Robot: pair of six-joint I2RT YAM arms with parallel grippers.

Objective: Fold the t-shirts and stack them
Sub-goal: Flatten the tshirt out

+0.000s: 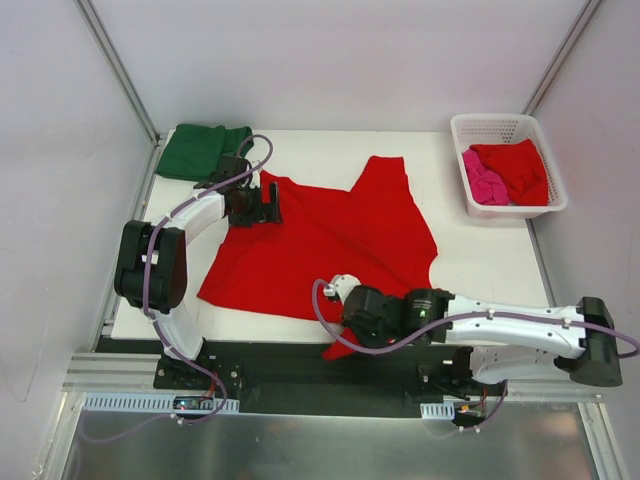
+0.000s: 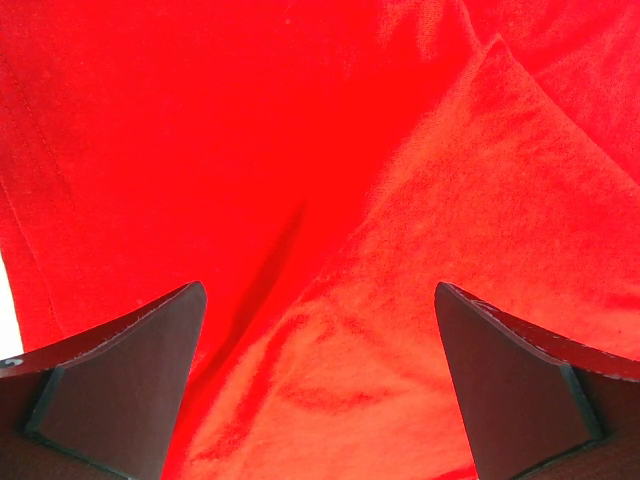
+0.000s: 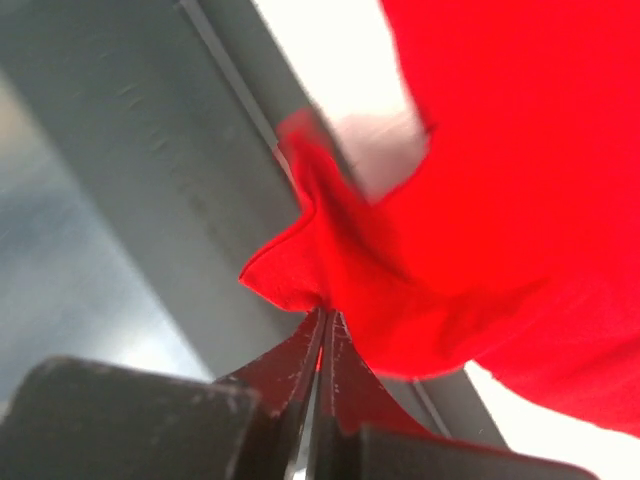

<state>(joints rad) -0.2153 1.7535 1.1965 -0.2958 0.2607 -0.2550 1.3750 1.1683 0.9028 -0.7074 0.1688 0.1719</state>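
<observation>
Red t-shirt (image 1: 330, 240) on white table (image 1: 480, 262) between pale walls (image 1: 60, 150)

- Left arm (image 1: 190, 220): smooth white rounded segments, linked by chunky black joint housings.
- Right arm (image 1: 510, 328): the same build, with one long white segment between black joints and a blocky black housing at its outer end.
- Cable (image 1: 269, 155): a thin greyish-purple cord runs along each arm in loose loops.
- Left gripper (image 2: 320, 300): two dark grey, wedge-shaped fingers (image 2: 130, 370) with pale, worn edges.
- Right gripper (image 3: 322, 330): two thin dark fingers (image 3: 290, 370) marked with fine scratches, on a black, blocky body.
</observation>
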